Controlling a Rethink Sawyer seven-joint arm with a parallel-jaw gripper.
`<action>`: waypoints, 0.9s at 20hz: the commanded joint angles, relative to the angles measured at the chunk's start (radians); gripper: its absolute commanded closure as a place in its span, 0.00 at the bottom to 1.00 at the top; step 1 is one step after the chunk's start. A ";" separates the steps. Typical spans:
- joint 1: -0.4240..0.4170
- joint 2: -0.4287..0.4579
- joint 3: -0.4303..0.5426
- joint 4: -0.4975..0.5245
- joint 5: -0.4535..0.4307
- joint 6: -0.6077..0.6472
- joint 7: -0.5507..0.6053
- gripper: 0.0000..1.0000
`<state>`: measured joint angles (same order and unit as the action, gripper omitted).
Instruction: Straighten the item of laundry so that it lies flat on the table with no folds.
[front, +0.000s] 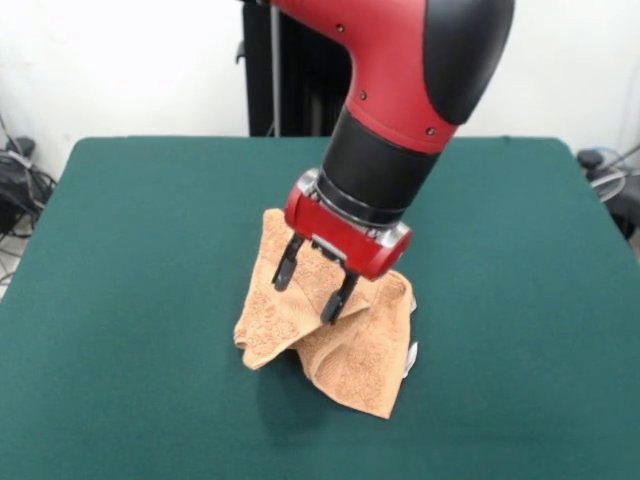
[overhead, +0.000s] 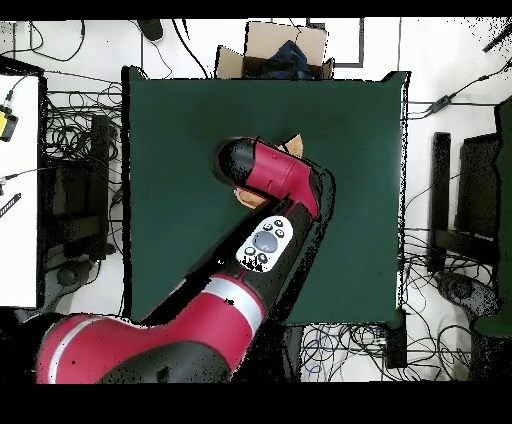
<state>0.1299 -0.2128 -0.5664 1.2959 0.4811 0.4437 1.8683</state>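
The orange-tan towel (front: 345, 350) lies crumpled and folded over itself near the middle of the dark green table (front: 120, 250), with a small white tag (front: 411, 357) at its right edge. My gripper (front: 312, 285) points down over the towel's upper part. Its two black fingers (front: 285, 265) stand apart, open, well above the cloth; nothing shows between them. In the overhead view the red arm covers the gripper and most of the towel, so only small tan bits (overhead: 295, 147) show beside it on the table (overhead: 170, 130).
A cardboard box (overhead: 275, 50) with dark contents stands just past the table's top edge in the overhead view. Cables and dark equipment (overhead: 80, 190) lie on the floor around the table. A white desk (overhead: 15, 200) is at the left.
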 joint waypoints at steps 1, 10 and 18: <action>-0.072 0.003 0.266 0.070 0.034 -0.181 0.184 0.00; -0.142 0.014 0.379 0.078 -0.015 -0.284 0.157 0.00; -0.126 0.022 0.341 0.055 -0.018 -0.208 0.153 0.00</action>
<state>-0.0036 -0.2183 -0.3388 1.2969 0.4809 0.1704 1.8683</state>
